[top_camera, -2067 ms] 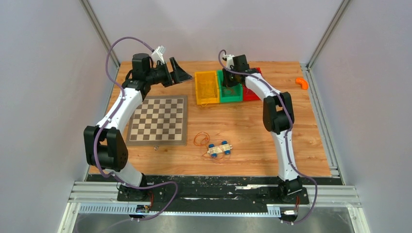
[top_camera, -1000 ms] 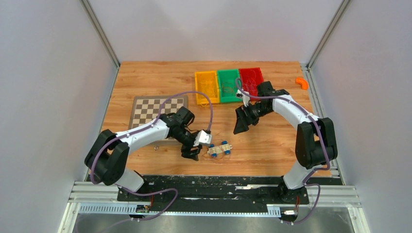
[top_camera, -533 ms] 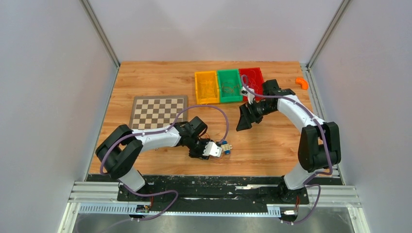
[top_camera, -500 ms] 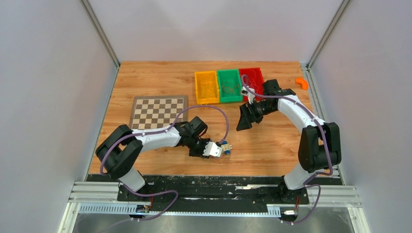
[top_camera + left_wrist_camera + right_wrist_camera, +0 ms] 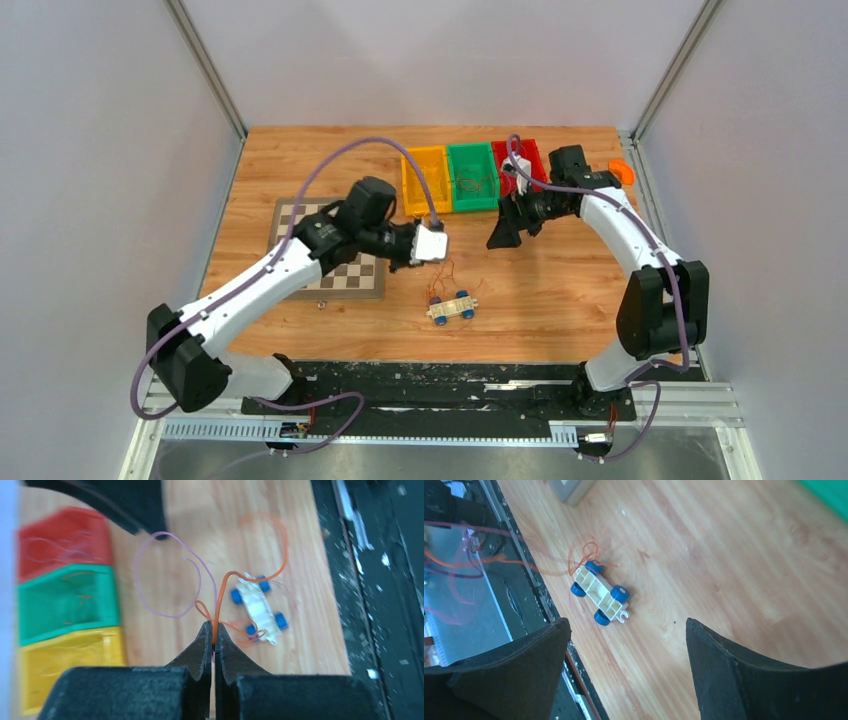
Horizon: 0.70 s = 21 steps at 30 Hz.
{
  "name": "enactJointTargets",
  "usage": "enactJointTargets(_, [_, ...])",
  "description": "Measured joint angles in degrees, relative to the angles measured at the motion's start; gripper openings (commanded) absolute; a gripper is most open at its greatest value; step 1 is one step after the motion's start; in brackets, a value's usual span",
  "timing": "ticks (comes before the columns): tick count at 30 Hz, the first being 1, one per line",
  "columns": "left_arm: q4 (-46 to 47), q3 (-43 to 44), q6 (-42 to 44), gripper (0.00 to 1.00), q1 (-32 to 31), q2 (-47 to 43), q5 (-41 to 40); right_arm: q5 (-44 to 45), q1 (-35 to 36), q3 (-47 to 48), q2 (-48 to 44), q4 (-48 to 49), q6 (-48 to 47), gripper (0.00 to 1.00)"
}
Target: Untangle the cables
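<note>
The left jaws have risen from beside the toy car (image 5: 451, 306) and now pinch shut on one orange cable (image 5: 218, 602), which trails to the car at 6 o'clock. One lilac loop (image 5: 135, 572) hangs alongside. At 3 o'clock, the right jaws gape wide, holding nothing. Three bins (image 5: 473, 207), one chessboard (image 5: 362, 278).

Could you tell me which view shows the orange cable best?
Left wrist: the orange cable runs clearly from the shut left gripper to the toy car. The top view shows faint threads; the right wrist, a small curl.
</note>
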Motion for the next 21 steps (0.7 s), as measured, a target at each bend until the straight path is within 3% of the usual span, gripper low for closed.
enactJointTargets(7, [2.01,8.35,-9.25,0.0,6.43,1.07,5.11,-5.53,-0.85,5.14,-4.0,3.69,2.12,0.83])
enactJointTargets(21, [2.54,10.01,-20.26,0.0,10.34,7.34,10.21,-11.26,2.97,6.1,-15.3,13.33,8.09,0.82])
